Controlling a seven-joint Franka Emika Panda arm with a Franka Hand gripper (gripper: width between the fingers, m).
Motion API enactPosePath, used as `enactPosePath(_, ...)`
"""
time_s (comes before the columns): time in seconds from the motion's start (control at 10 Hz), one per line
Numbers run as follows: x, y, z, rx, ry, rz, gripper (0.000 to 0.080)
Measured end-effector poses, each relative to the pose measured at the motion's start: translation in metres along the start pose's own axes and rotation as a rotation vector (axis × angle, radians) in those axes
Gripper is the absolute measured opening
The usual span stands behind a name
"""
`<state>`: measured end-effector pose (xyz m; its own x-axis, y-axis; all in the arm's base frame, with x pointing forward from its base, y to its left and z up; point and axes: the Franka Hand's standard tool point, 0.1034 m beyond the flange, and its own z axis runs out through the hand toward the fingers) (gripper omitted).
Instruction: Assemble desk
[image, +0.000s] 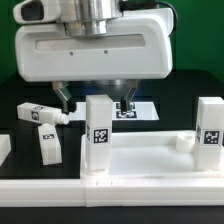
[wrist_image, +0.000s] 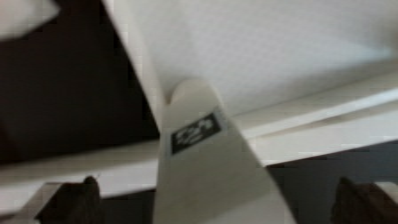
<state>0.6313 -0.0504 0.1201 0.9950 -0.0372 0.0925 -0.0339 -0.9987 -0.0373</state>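
Observation:
The white desk tabletop (image: 150, 158) lies flat in the front middle of the exterior view. One tagged leg (image: 98, 132) stands upright at its near left corner. A second leg (image: 208, 125) stands at its right corner. Two loose legs lie on the black table at the exterior view's left, one (image: 38, 113) farther back and one (image: 48, 146) nearer. My gripper (image: 95, 104) hangs over the left upright leg, open, with one finger on each side of the leg's top and a gap on both sides. In the wrist view the leg (wrist_image: 210, 140) rises between my fingertips (wrist_image: 71, 200), with the tabletop (wrist_image: 267, 50) behind it.
The marker board (image: 140, 110) lies behind the tabletop, partly hidden by my fingers. A long white rail (image: 60, 190) runs along the front edge. A white piece (image: 4, 150) shows at the exterior view's far left.

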Motion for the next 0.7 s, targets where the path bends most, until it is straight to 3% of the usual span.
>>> enactPosePath(0.2, 0.0048, 0.0012, -0.0017, -0.008, 0.022, -0.091, 0.0649)
enactPosePath(0.3, 0.0046, 0.0013, -0.0014, -0.007, 0.022, -0.067, 0.0568)
enactPosePath(0.4, 0.0046, 0.0014, -0.0014, -0.007, 0.022, -0.066, 0.0386)
enactPosePath(0.5, 0.0046, 0.0009, -0.0012, -0.003, 0.022, 0.013, 0.0282)
enactPosePath(0.7, 0.0045, 0.0012, -0.0009, -0.002, 0.022, 0.145, 0.0284)
